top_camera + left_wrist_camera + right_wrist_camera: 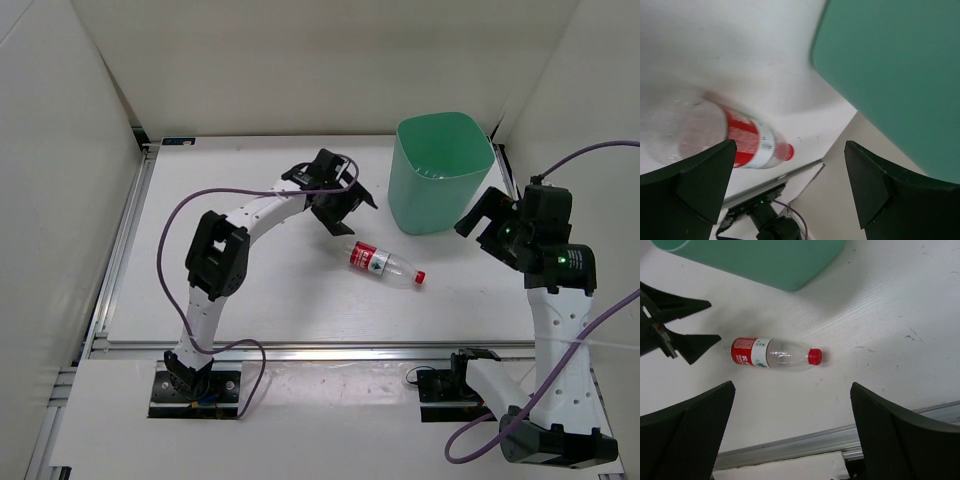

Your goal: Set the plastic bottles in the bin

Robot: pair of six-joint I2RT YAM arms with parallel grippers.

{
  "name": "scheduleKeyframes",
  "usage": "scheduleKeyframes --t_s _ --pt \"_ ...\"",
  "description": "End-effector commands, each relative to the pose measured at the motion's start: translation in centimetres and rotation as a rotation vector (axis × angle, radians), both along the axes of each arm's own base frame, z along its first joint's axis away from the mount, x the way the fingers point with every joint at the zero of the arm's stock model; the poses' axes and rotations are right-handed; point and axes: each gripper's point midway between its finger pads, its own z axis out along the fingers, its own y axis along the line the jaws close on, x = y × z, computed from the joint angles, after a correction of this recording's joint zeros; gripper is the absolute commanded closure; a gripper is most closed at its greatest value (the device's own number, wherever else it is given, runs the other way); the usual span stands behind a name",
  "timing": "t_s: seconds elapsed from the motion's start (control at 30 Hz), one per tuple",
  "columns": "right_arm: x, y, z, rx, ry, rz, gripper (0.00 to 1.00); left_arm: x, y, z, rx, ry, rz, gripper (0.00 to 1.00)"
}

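One plastic bottle (pixel 385 264), clear with a red label and red cap, lies on its side on the white table, cap toward the right. It also shows in the left wrist view (pixel 747 137) and the right wrist view (pixel 775 352). The mint-green bin (pixel 445 170) stands upright behind it to the right, seen too in the wrist views (pixel 890 75) (pixel 765 260). My left gripper (pixel 350 212) (pixel 790 185) is open and empty, just above the bottle's base end. My right gripper (pixel 478 228) (pixel 792 425) is open and empty beside the bin's right side. The other bottles are out of view.
White walls enclose the table on the left, back and right. An aluminium rail (pixel 320 350) runs along the table's front edge. Purple cables (pixel 200 205) loop over both arms. The left gripper's fingers (pixel 685 340) show in the right wrist view, left of the bottle.
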Motion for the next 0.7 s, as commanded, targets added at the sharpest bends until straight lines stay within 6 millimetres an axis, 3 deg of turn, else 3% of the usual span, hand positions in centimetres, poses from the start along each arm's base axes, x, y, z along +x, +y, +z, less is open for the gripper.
scheduleKeyframes --t_s 0.0,0.13,0.17,0.23,0.43,0.67 --pt "0.1 -0.2 0.2 -0.003 -0.032 -0.010 0.00 -1.5 0.2 1.9 0.046 0.099 -0.035 0.00" --pt "0.1 -0.6 -0.6 -0.018 -0.011 -0.029 0.00 -3.5 1.4 0.7 0.100 0.198 -0.032 0.00" --pt "0.1 -0.6 -0.6 -0.018 -0.011 -0.029 0.00 -4.3 2.0 -0.4 0.129 0.239 -0.031 0.00" --pt "0.0 -0.6 -1.0 -0.018 -0.002 -0.029 0.00 -4.8 2.5 -0.3 0.149 0.253 -0.026 0.00" --pt "-0.1 -0.6 -1.9 -0.011 0.013 -0.035 0.00 -5.9 3.8 2.6 0.194 0.311 0.028 0.00" --pt "-0.1 -0.2 -2.8 0.012 0.033 -0.026 0.00 -6.7 3.3 2.7 0.190 0.403 0.097 0.00"
